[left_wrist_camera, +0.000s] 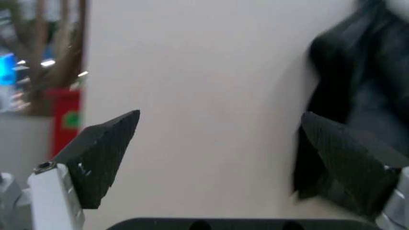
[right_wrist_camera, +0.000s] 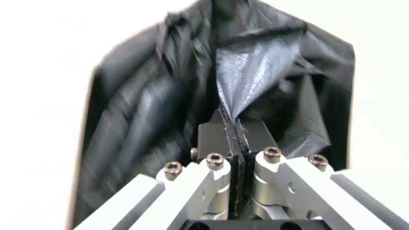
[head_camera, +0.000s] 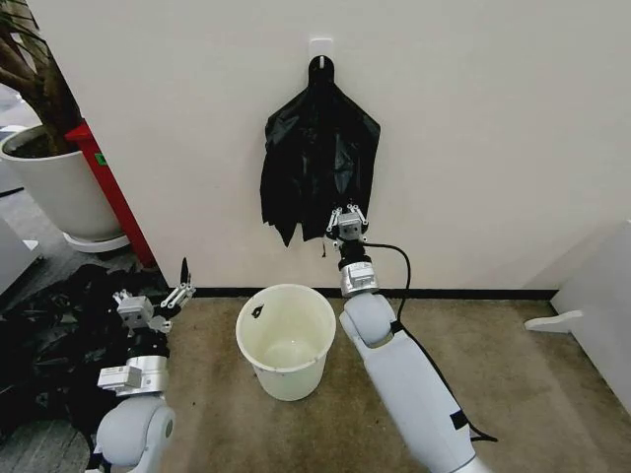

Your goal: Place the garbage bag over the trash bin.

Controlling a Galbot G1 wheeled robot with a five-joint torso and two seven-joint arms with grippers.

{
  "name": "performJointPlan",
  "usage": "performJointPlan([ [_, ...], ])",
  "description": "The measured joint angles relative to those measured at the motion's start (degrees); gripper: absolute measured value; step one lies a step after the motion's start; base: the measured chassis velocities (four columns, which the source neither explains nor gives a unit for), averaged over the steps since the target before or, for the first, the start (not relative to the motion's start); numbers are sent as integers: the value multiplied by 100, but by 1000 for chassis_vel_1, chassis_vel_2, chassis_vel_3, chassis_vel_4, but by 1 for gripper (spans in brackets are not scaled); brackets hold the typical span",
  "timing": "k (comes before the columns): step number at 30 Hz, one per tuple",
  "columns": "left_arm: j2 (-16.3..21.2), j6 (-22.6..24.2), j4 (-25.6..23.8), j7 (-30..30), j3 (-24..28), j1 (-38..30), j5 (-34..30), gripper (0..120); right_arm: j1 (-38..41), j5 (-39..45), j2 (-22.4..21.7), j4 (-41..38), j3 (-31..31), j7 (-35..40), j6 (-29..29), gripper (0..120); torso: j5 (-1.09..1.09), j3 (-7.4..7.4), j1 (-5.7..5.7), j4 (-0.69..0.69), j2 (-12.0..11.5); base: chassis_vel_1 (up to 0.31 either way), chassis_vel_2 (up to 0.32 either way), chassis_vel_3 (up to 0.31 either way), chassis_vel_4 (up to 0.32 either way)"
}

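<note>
right claw point(head_camera: 347, 219): clamped on garbage bag point(head_camera: 317, 158) hanging at wall
left claw point(head_camera: 158, 296): wide, beside trash bin point(head_camera: 286, 340)

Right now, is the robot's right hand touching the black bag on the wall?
Touching. The right wrist view shows the right hand shut, pinching a fold of the garbage bag.

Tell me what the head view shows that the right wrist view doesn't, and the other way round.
Only the head view shows the white trash bin on the floor, the left gripper open beside it, the plant pot and the heap of black plastic. Only the right wrist view shows a pinched fold of garbage bag between shut fingers. Both show the right gripper at the hanging bundle of black bags.
</note>
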State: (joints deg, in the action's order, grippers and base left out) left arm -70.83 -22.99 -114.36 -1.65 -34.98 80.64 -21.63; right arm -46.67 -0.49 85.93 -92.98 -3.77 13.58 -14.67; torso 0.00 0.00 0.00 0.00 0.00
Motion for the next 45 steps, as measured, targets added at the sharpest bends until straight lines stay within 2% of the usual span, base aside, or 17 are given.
performJointPlan([
  [2, 132, -69, -19, 151, 34, -67, -144, 100, 0, 209, -15, -75, 33, -91, -54, 0, 0, 0, 0, 0, 0, 0, 0, 0, 0],
  [4, 530, -288, -3, 662, 128, -252, -484, 100, 26, 669, -44, -204, 126, -295, -165, 0, -1, 0, 0, 1, 0, 0, 0, 0, 0],
  [6, 1197, -470, 103, 1333, 291, -570, -831, 100, 71, 1153, -92, -359, 223, -523, -259, 0, -2, 0, 0, -1, 0, 0, 0, 0, 0],
  [8, 1664, -451, 101, 1598, 379, -756, -1070, 100, 180, 1343, -86, -344, 354, -629, -298, 0, 0, 0, 0, -8, 0, 0, 0, 0, 0],
  [9, 1664, -451, 101, 1598, 379, -756, -1070, 100, 180, 1343, -86, -344, 354, -629, -298, 0, 0, 0, 0, -8, 0, 0, 0, 0, 0],
  [11, 2074, -217, 44, 1606, 420, -912, -1248, 100, 429, 1447, 11, -161, 583, -721, -340, 0, 2, 0, 0, 5, 0, 0, 0, 0, 0],
  [12, 2185, -114, 92, 1603, 504, -1072, -1256, 100, 472, 1462, 33, -128, 625, -747, -345, 0, 1, 0, 0, 5, 0, 0, 0, 0, 0],
  [14, 2218, -83, 118, 1602, 542, -1139, -1253, 100, 477, 1464, 36, -124, 629, -751, -346, 0, 0, 0, 0, 5, 0, 0, 0, 0, 0],
  [15, 2388, 63, 311, 1597, 779, -1577, -1148, 100, 504, 1471, 60, -101, 648, -782, -350, 0, -5, 1, 0, 3, 0, 0, 0, 0, 0],
  [18, 2630, 234, 666, 1574, 1165, -2356, -967, 100, 506, 1470, 82, -81, 632, -788, -351, 0, 0, 1, 0, -5, 0, 0, 0, 0, 0],
  [19, 2630, 234, 666, 1574, 1165, -2356, -967, 100, 506, 1470, 82, -81, 632, -788, -351, 0, 0, 1, 0, -5, 0, 0, 0, 0, 0],
  [25, 2967, 250, 1207, 1770, 1754, -3387, -1173, 100, 490, 1463, 115, -83, 536, -776, -378, 0, 0, 1, 0, 2, 0, 0, 0, 0, 0],
  [35, 2964, 267, 1736, 2512, 2317, -4118, -1113, 100, 508, 1566, 75, -66, 387, -771, -386, 0, 0, 1, 0, 1, 0, 0, 0, 0, 0],
  [45, 2807, 311, 1697, 2437, 2540, -4161, -1076, 100, 877, 1627, -846, 309, 235, -1215, -299, 0, 1, 0, 0, 0, 0, 0, 0, 0, 0],
])
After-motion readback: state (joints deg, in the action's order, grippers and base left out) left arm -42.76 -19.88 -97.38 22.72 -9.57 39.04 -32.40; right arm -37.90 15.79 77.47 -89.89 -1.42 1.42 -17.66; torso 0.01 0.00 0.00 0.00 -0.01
